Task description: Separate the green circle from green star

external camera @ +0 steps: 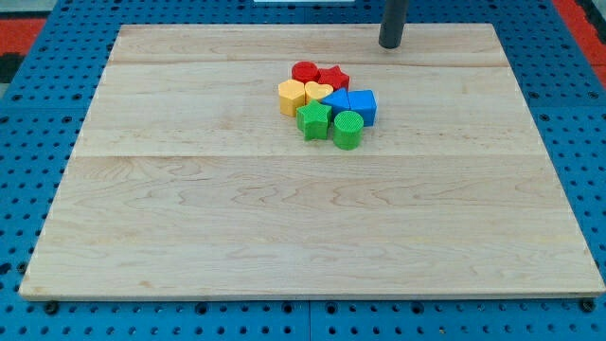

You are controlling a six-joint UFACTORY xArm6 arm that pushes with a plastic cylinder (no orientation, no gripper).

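Wooden board (189, 237) on blue pegboard (38, 104). Green circle (347, 130) touching green star (313, 120), frame centre. My tip (391, 44) upper right, apart from blocks, bare rod.

My tip (391, 44) stands near the top edge of the wooden board (189, 237), right of its middle, well apart from the blocks and above and to the right of them. The blocks sit packed in one cluster a little above the board's centre: a red circle (305, 72) and red star (332, 78) at the top, a yellow hexagon (292, 96) and yellow heart (317, 93) below them to the left, and two blue blocks (356, 105) to the right, their shapes hard to make out. At the cluster's bottom edge the green star (313, 119) sits just left of the green circle (347, 129), the two touching or nearly so.
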